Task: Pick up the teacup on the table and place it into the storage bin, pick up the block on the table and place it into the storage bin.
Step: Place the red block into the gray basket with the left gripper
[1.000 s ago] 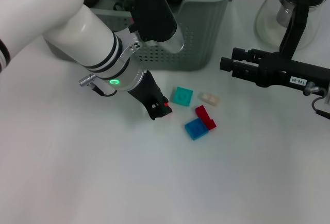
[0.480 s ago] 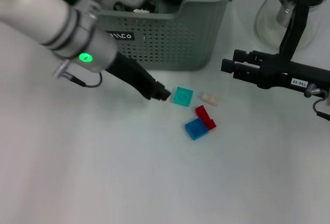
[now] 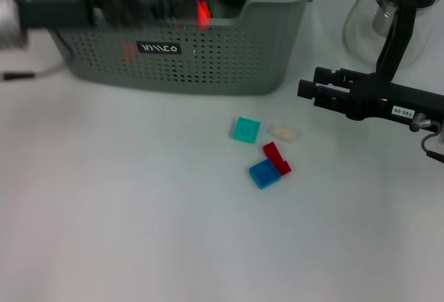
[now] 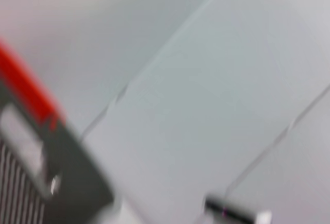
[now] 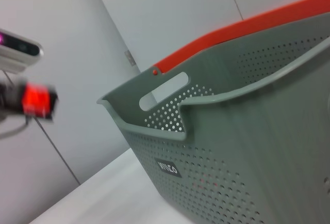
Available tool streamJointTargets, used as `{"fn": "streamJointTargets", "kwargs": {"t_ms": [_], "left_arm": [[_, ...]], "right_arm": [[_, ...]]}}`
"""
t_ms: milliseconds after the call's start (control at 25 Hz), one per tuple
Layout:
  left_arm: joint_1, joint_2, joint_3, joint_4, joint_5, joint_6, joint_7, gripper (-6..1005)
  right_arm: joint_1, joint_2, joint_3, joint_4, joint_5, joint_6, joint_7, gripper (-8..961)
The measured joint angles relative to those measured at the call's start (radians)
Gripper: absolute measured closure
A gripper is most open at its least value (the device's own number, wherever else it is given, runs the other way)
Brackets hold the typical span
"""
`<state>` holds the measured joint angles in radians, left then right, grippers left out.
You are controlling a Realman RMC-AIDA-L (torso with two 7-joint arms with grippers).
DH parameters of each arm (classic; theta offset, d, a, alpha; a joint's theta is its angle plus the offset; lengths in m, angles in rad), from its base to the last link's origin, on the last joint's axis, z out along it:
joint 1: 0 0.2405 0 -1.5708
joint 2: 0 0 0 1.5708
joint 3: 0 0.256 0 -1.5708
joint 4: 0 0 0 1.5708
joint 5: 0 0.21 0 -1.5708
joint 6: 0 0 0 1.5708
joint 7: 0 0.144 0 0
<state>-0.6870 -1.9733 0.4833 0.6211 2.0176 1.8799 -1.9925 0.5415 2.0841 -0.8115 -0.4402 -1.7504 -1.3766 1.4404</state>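
Left hand [image 3: 198, 10] sits over the storage bin [image 3: 263, 52], blurred; red block piece visible at its tip, so it appears closed on a block, positioned for a drop inside. Can't tell grip width. Right hand [image 3: 305, 88] parked above the desk [image 3: 139, 212] beside the bin, fingers pointing at it; can't tell if open or closed, holds nothing visible. Remaining on desk: teal block [image 3: 245, 129], beige block [image 3: 283, 132], red block [image 3: 276, 157] touching blue block [image 3: 263, 173]. Glass carafe [image 3: 392, 17] behind right arm. Dark round items in bin; teacup not identifiable.
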Motion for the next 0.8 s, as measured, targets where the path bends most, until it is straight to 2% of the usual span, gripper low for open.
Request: {"fn": "streamJointTargets", "kwargs": {"t_ms": [40,80,280,400,520,560,600,720,800], "left_arm": [[0.004,0.019,-0.036,-0.028,-0.051,0.011,0.002,821],[0.008,0.027,-0.056,-0.035,-0.085,0.014,-0.003,821],[-0.001,0.044,-0.106,-0.010,-0.226,-0.011,-0.058,821],[-0.032,0.053,-0.103,0.051,-0.240,-0.078,-0.087,820],[-0.052,0.056,-0.048,0.155,-0.212,-0.210,-0.096,820],[-0.052,0.056,-0.048,0.155,-0.212,-0.210,-0.096,820],[-0.056,0.061,0.057,0.240,-0.149,-0.349,-0.133,820],[-0.059,0.064,0.190,0.307,-0.042,-0.492,-0.198,820],[-0.064,0.056,0.255,0.329,0.034,-0.573,-0.231,820]], "right_arm": [[0.000,-0.001,0.000,0.000,0.000,0.000,0.000,310],[0.000,-0.001,0.000,0.000,-0.001,0.000,0.000,310],[0.003,-0.001,-0.002,0.000,-0.001,-0.001,0.000,310],[0.004,0.000,-0.013,0.000,-0.001,-0.003,0.000,310],[0.003,-0.001,-0.018,0.000,-0.001,-0.010,0.000,310],[0.002,-0.001,-0.019,0.000,-0.002,-0.015,0.000,310],[0.000,-0.001,-0.019,0.000,-0.001,-0.017,0.000,310],[-0.001,-0.002,-0.019,0.000,-0.001,-0.024,0.000,310],[-0.001,-0.002,-0.019,0.000,-0.001,-0.025,0.000,310]]}}
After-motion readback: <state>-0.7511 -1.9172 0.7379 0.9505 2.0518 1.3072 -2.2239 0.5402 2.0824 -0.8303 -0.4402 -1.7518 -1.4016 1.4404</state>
